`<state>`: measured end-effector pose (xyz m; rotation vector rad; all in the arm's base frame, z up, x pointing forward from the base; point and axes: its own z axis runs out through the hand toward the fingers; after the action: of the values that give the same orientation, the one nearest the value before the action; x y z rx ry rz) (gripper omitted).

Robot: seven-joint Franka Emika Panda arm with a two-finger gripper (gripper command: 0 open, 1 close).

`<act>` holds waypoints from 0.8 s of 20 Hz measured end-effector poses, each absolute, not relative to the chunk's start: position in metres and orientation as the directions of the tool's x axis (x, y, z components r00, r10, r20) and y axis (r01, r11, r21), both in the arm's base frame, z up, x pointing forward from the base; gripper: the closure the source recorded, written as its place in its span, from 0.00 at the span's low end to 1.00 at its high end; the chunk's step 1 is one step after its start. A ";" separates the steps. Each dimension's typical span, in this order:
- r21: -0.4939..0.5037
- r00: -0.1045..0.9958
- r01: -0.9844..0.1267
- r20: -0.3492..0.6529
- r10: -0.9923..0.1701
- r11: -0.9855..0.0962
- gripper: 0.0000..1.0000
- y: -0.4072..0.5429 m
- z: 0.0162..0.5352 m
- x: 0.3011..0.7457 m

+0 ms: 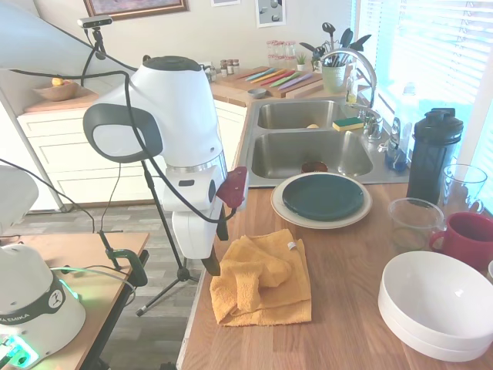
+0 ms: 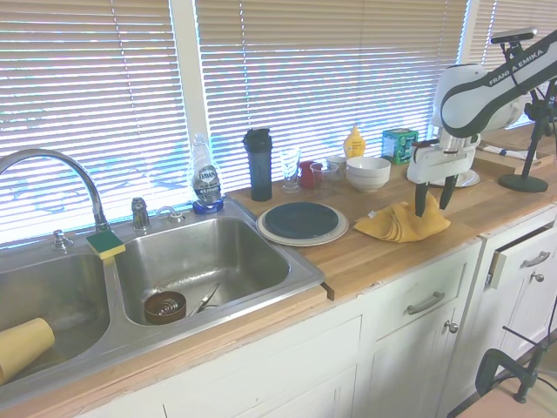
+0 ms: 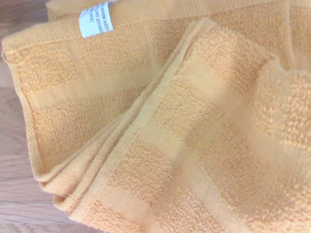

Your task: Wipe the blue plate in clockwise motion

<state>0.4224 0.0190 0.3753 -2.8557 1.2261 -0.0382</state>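
- Blue plate [image 1: 323, 195] rests on a slightly larger cream plate [image 1: 283, 210], on the wooden counter [image 1: 347, 308] just beside the sink; nothing lies on it.
- Sink [image 2: 193, 261], in the second exterior view, holds a round brown dish [image 2: 164, 306] and a utensil in its right basin; a tan cup [image 2: 24, 346] lies in the left basin.
- White bowls [image 1: 435, 304] sit stacked, with nothing inside them.
- Yellow towel [image 1: 262, 279] lies crumpled on the counter, near the plates but apart from them.
- Tool [image 2: 432, 202] hangs right over the towel, fingers spread with nothing between them.
- The wrist view shows the towel's white label [image 3: 96, 19] and its folded edges.
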 end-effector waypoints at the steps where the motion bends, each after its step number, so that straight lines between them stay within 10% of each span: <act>1: -0.039 0.690 -0.723 0.010 -0.724 -0.689 0.00 0.019 0.375 0.422; 16: -0.020 0.577 -0.816 -0.083 -0.813 -0.577 0.00 -0.027 0.367 0.484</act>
<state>0.4839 -0.0274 0.3666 -2.7400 1.4165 0.0997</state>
